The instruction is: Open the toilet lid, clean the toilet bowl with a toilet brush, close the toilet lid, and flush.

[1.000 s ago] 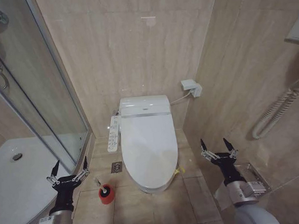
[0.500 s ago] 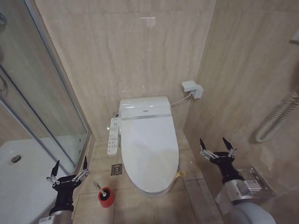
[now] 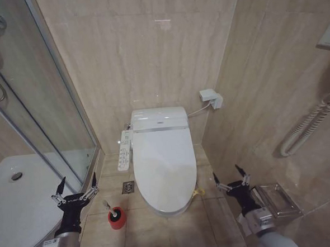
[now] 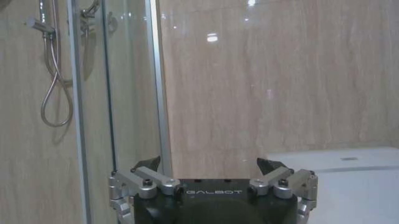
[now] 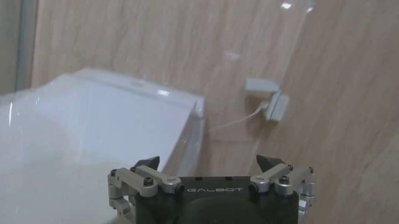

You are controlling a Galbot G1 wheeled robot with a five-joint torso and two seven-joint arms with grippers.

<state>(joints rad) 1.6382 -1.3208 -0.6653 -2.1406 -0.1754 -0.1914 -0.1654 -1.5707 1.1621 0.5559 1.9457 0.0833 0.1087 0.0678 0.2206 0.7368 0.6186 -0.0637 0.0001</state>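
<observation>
The toilet lid [image 3: 163, 168] is a glossy white oval, shut flat over the toilet bowl, which is hidden under it. On the floor to the toilet's left, the toilet brush [image 3: 115, 215] stands in its small red holder with its white handle leaning up. My left gripper [image 3: 75, 184] is open, held low beside the shower and left of the brush. My right gripper [image 3: 231, 178] is open too, low at the toilet's right side near the wall. The right wrist view has the lid [image 5: 81, 140] beyond the open right gripper [image 5: 207, 163]. The left gripper [image 4: 209, 164] faces the back wall.
A glass shower door [image 3: 41, 108] and white shower tray [image 3: 13, 205] close off the left. A button panel [image 3: 123, 151] hangs on the toilet's left side, with a floor drain [image 3: 128, 186] below it. On the right wall are a white box [image 3: 211, 97], a coiled cord [image 3: 308, 127] and a metal holder [image 3: 276, 200].
My right gripper has sunk lower and shifted a little left, toward the toilet. The head camera has shifted slightly. The left arm, lid and brush have not moved.
</observation>
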